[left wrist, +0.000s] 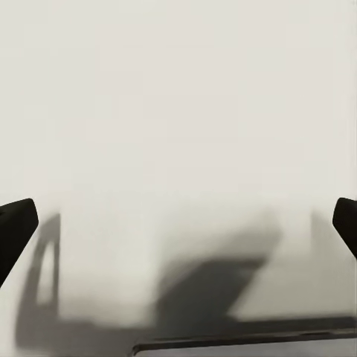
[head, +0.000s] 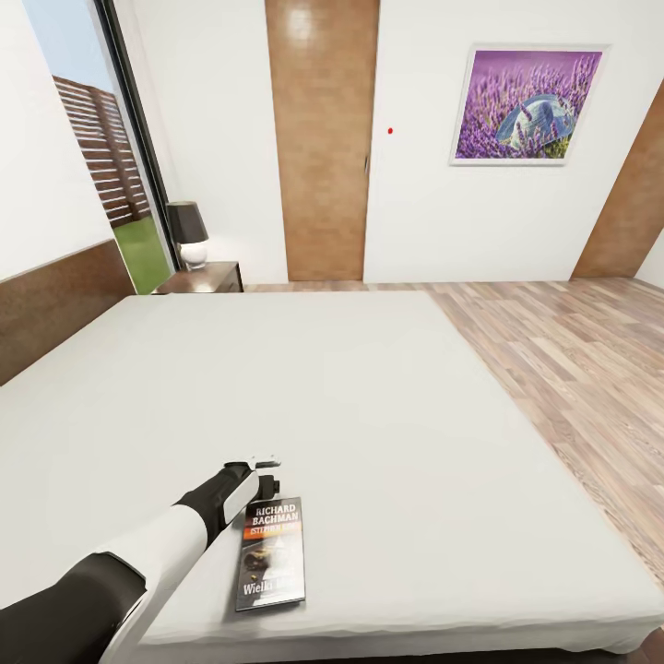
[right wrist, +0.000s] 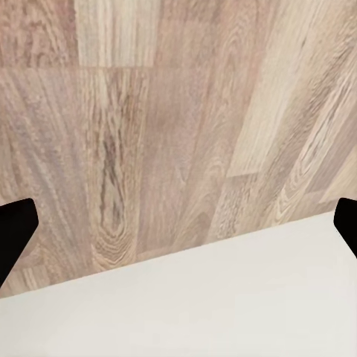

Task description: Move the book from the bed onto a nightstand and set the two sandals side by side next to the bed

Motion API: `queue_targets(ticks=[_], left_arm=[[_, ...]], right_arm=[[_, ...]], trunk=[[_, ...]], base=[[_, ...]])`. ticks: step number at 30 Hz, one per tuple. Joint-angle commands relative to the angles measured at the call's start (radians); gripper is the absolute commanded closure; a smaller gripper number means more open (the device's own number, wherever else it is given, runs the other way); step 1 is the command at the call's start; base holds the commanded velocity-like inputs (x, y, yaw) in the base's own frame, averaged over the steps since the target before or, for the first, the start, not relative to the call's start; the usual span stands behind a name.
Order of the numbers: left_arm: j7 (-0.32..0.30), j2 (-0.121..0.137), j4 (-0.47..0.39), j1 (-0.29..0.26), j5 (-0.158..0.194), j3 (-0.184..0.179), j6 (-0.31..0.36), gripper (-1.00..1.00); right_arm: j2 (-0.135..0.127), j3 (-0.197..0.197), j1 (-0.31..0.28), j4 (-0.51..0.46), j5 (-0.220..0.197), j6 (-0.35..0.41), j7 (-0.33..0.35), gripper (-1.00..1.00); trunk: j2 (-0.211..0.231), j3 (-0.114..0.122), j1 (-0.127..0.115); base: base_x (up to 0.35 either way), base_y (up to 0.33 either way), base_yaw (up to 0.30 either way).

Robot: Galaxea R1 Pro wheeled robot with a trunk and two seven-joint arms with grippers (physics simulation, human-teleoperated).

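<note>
The book (head: 271, 553), dark with an orange band and white lettering, lies flat on the off-white bed (head: 369, 387) near its front edge. My left gripper (head: 264, 467) hovers just beyond the book's far end, low over the mattress. In the left wrist view its fingers (left wrist: 16, 227) stand wide apart, so the left gripper (left wrist: 178, 230) is open and empty. The right gripper (right wrist: 178, 227) is also open, above the bed's edge (right wrist: 223, 297) and the plank floor (right wrist: 149, 111). The nightstand (head: 210, 276) stands at the bed's far left corner. The two sandals are out of view.
A dark-shaded lamp (head: 189, 232) takes up part of the nightstand top. The brown headboard (head: 55, 304) runs along the bed's left side. A brown door (head: 323, 138) and the lavender picture (head: 527, 103) are on the far wall. Wood floor (head: 572, 369) lies right of the bed.
</note>
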Motion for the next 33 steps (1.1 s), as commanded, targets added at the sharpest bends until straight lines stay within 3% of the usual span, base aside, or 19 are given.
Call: queue_targets(ticks=[1,33], left_arm=[[0.000,0.001,0.020,0.001,0.037,0.001,-0.004,-1.00],[0.002,0.001,0.018,0.001,0.037,0.001,-0.004,-1.00]], right_arm=[[0.000,-0.009,-0.001,0.002,0.010,-0.006,-0.003,-1.00],[0.000,-0.009,-0.001,0.002,0.010,-0.006,-0.005,-1.00]], trunk=[[0.000,-0.001,0.000],[0.000,-0.001,0.000]], base=[[0.000,0.000,0.000],[-0.071,0.000,0.000]])
